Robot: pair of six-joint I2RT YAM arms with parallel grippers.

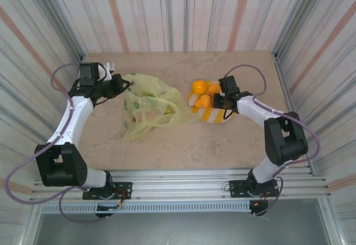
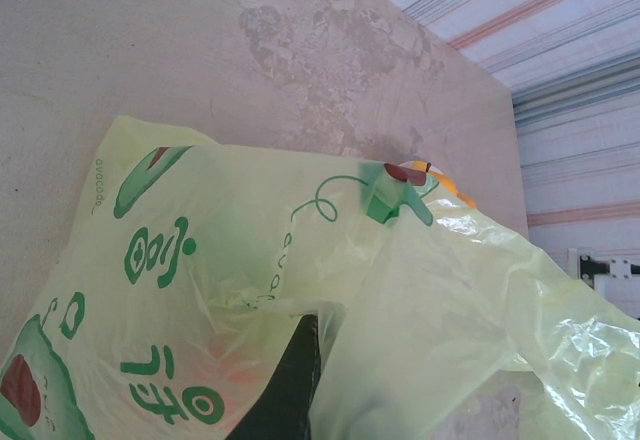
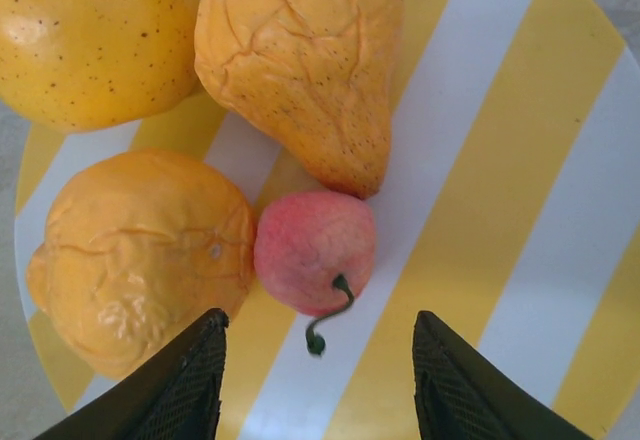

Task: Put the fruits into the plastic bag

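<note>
Nearest on the right side of the table point(image 1: 222, 145), the right pincer point(image 3: 320, 320) hangs over the striped plate point(image 3: 520, 210) with its two dark fingers spread and nothing between them. Just beyond the fingertips, centred on the gap, lies the pink fruit point(image 3: 315, 250), its thin curled stem pointing back toward the pincer. It looks like a light, matte toy. It is probably firm enough to bear a squeeze, but smooth and rounded, so it could slip or roll if pinched off-centre. The safest hold is probably across its widest part, not by the stem. Touching it on the left is the crinkled orange fruit point(image 3: 140, 250), whose flank sits close to the finger on that side and may get nudged. Beyond the pink one lies the pear-shaped fruit point(image 3: 300, 70), its narrow end almost touching it, and farther left the round yellow fruit point(image 3: 90, 30). Left of the plate and reaching up to it, the plastic bag point(image 1: 153, 108) lies slumped, thin and floppy. At its far left corner the left pincer point(image 1: 118, 84) is pressed together, seemingly pinching a fold of the bag.
</note>
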